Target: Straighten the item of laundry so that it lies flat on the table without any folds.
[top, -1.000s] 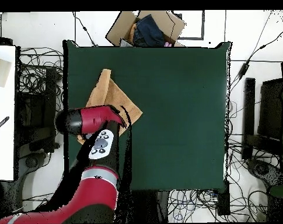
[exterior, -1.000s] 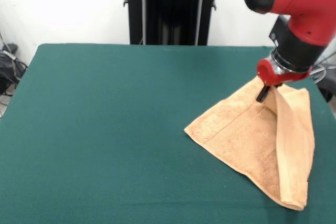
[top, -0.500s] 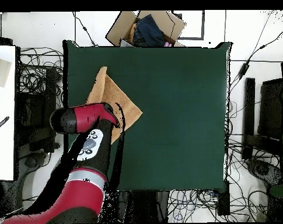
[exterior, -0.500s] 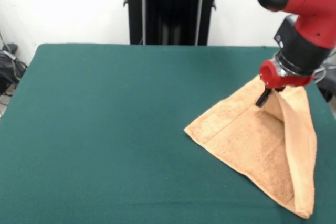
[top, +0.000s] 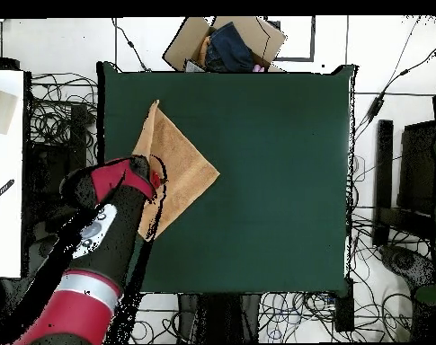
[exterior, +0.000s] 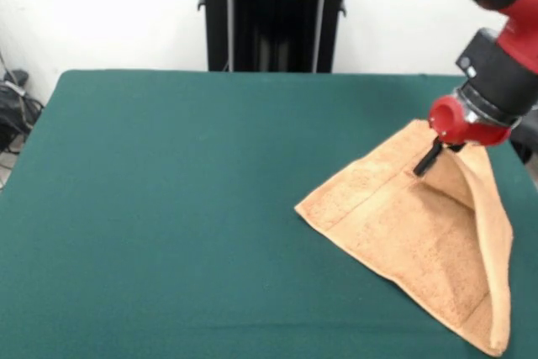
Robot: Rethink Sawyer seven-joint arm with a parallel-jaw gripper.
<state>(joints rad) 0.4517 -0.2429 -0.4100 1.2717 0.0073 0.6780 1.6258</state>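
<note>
Since a second ago, the gripper (exterior: 429, 160) has been carried slightly toward the front camera, and the towel (exterior: 420, 229) has been drawn out with it, so that more of the cloth is spread open. A raised part of the towel's far edge is clenched by the gripper and held up off the table (exterior: 168, 208), the cloth hanging from it like a small tent. From that peak the towel fans down to the felt, one corner pointing toward the table's middle and another lying near the front right edge. A fold is still seen along the right side. In the overhead view the towel (top: 172, 166) lies near the table's (top: 275, 180) left side, partly under the arm.
</note>
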